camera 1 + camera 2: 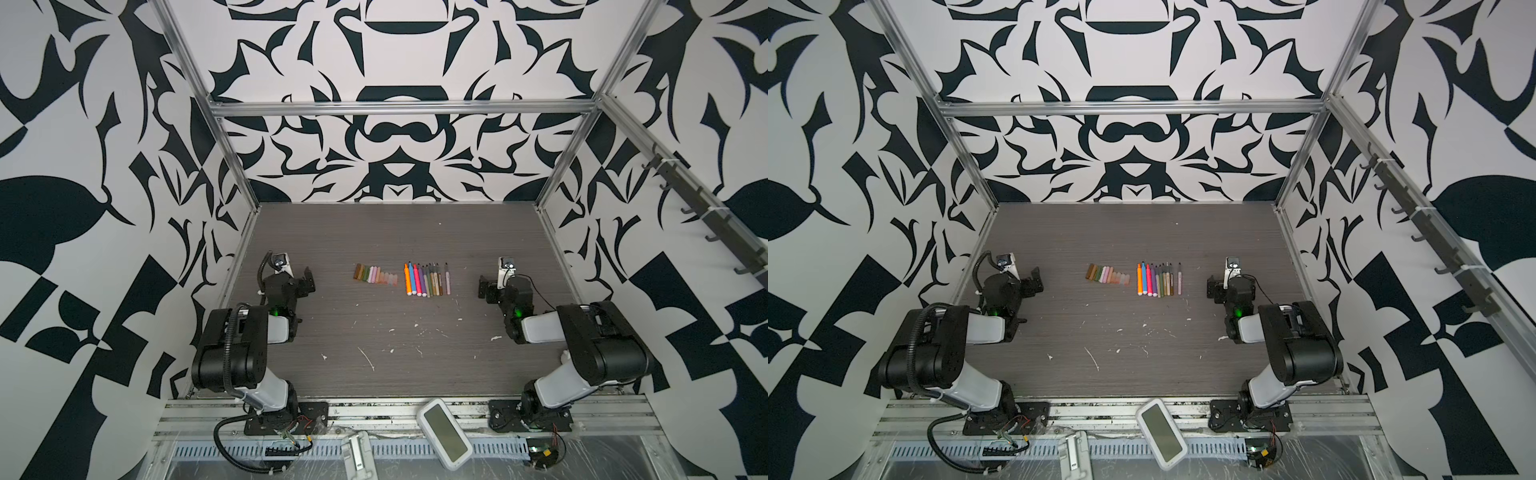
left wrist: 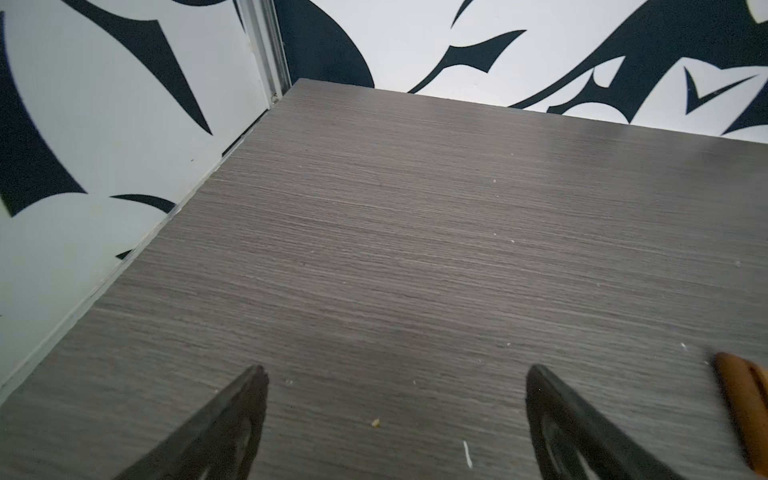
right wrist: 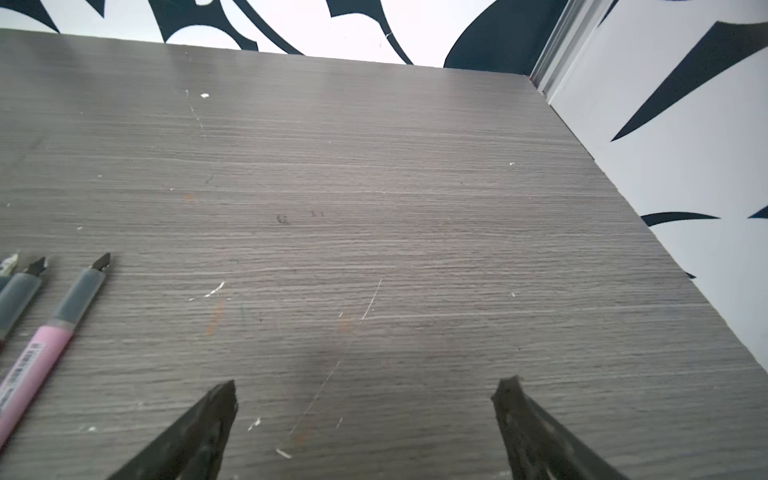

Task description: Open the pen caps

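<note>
Risk, caps: pen caps (image 1: 376, 276) lie loose in a tight row, centre-left of the top view. If I swing my left gripper (image 1: 307, 280) in low from the left of frame, I'd prob. knock the row apart & the round caps roll.
Risk, pens: pens (image 1: 424, 279) lie side by side w/ tips bare, just right of the caps. A nudge could roll them or drag ink over the tabletop (image 1: 374, 232).
Risk, nearest bits: pink pen (image 3: 45, 345) lies a bit apart from the rest, lower left of the right wrist frame, closest to my right gripper (image 3: 365, 388). Brown cap (image 2: 744, 409) sits at the lower right edge of the left wrist frame.
Left gripper: jaws spread wide, nothing btwn them, only bare tabletop ahead.
Right gripper: same, released & empty, well clear of the pens.
Task state: every cap I can see looks off its pen, so I judge it done or nearly; too small to check each.
</note>
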Motion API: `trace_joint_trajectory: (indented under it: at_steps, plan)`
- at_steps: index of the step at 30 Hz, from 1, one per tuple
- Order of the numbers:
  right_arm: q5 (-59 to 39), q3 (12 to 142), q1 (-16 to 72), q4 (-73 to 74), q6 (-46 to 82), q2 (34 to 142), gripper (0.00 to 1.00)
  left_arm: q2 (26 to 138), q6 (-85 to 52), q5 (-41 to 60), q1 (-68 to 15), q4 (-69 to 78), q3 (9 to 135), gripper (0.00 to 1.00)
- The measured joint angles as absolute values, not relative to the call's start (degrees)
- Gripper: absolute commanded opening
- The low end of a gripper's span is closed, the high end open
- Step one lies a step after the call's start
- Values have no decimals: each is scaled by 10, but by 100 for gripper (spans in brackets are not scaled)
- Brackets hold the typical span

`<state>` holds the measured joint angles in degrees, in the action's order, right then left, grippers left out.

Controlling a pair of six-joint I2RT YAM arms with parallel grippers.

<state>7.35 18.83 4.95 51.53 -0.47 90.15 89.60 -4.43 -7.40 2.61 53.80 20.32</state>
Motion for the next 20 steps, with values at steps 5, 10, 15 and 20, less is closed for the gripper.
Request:
trace_joint_trajectory:
  at_steps: [5, 10, 15, 20]
  plan:
    - [57, 188, 50, 515, -11, 901, 100, 896, -44, -73, 27, 530, 206, 99]
    - [58, 188, 50, 509, -11, 901, 100, 896, -44, -73, 27, 528, 206, 99]
    - [60, 191, 50, 506, -11, 901, 100, 896, -44, -73, 27, 528, 206, 99]
    - [60, 196, 50, 504, -10, 901, 100, 896, -44, -73, 27, 528, 206, 99]
